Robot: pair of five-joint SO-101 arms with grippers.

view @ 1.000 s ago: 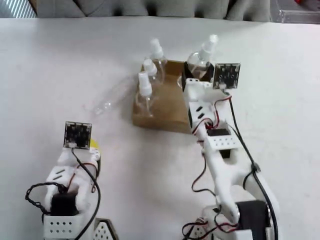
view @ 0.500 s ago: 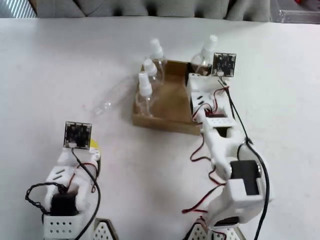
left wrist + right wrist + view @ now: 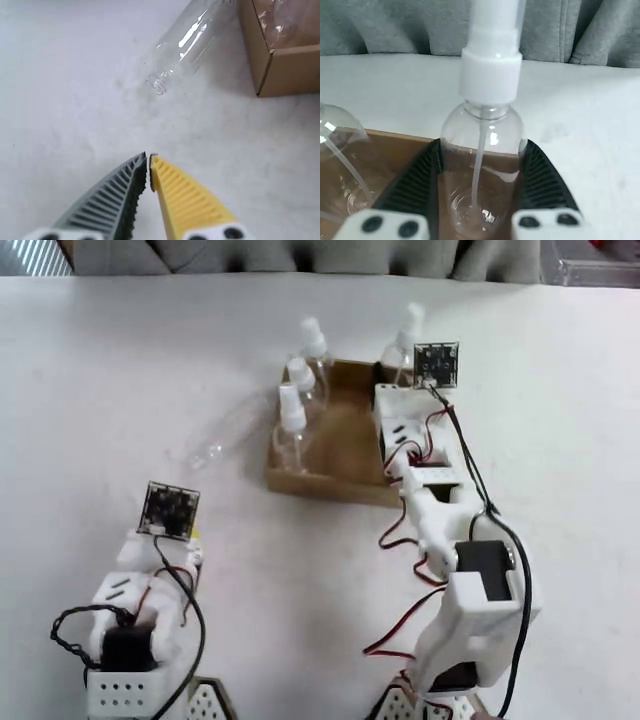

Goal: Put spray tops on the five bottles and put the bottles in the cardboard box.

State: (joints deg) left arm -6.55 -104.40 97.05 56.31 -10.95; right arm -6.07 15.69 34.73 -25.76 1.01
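Your right claw (image 3: 480, 150) clenched on capped bottle (image 3: 482, 125), upright at far corner of box (image 3: 340, 455). Your left claw (image 3: 149, 162) closed, empty, low over table (image 3: 75, 100). Uncapped bottle (image 3: 192, 37) lies beside box. Three more capped ones (image 3: 293, 425) stand inside, along opposite wall.

The right arm (image 3: 435, 520) lies stretched along the box (image 3: 310, 483), its gripper (image 3: 480, 152) squeezing a bottle (image 3: 481, 125). The left gripper (image 3: 149, 160) is pinched closed, well apart from the box.
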